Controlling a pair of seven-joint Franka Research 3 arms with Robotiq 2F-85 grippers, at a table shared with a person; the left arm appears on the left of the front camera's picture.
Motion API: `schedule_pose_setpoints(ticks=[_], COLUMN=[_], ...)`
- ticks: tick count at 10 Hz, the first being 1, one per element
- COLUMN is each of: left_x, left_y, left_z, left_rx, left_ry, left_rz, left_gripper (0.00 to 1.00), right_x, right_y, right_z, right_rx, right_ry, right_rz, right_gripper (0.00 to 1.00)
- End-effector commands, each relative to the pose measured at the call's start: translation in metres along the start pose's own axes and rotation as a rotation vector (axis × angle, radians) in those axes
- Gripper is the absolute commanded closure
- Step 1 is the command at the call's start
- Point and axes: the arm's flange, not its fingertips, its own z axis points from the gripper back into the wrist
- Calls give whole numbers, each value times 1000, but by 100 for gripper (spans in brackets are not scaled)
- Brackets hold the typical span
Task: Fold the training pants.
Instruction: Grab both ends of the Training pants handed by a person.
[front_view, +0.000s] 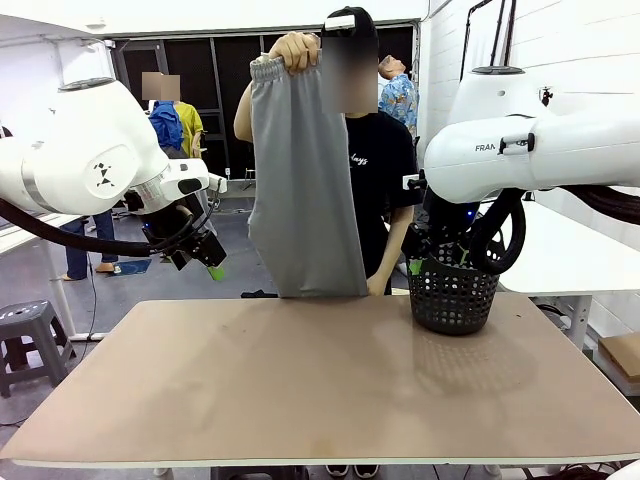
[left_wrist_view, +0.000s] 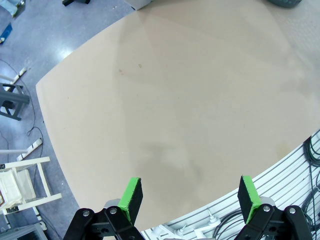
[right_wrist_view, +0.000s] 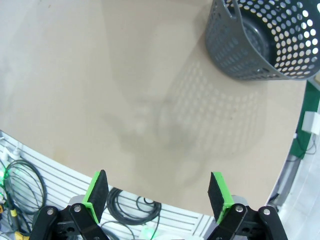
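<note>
The light grey training pants (front_view: 303, 180) hang in the air beyond the table's far edge, gripped at the gathered waistband by a person's hand (front_view: 295, 48); their hem reaches down to table height. My left gripper (front_view: 205, 257) hovers above the table's left side, apart from the pants. In the left wrist view the left gripper (left_wrist_view: 189, 194) is open, nothing between its green pads, with bare tabletop (left_wrist_view: 190, 100) below. My right gripper (right_wrist_view: 158, 192) is open too and holds nothing. In the front view it is mostly visible above the basket.
A black plastic mesh basket (front_view: 453, 293), also in the right wrist view as the basket (right_wrist_view: 265, 37), stands on the table's far right. The person stands behind the table's far edge. A grey stool (front_view: 27, 335) sits left of the table.
</note>
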Motion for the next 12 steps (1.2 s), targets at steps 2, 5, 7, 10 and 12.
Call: schedule_pose_setpoints(ticks=[2,5,7,10,12], left_x=[1,1,1,1,1], left_y=[2,2,2,2,2], left_z=[0,0,0,0,0], left_rx=[-2,-2,-2,-2,-2], left_ry=[-6,-6,-6,-6,-6], left_rz=[-7,-7,-7,-7,-7], left_gripper=[0,0,0,0,0], right_x=[0,0,0,0,0], right_y=[0,0,0,0,0], right_z=[0,0,0,0,0], right_rx=[0,0,0,0,0], right_ry=[4,4,4,4,4], right_rz=[9,9,9,9,9], right_gripper=[0,0,0,0,0])
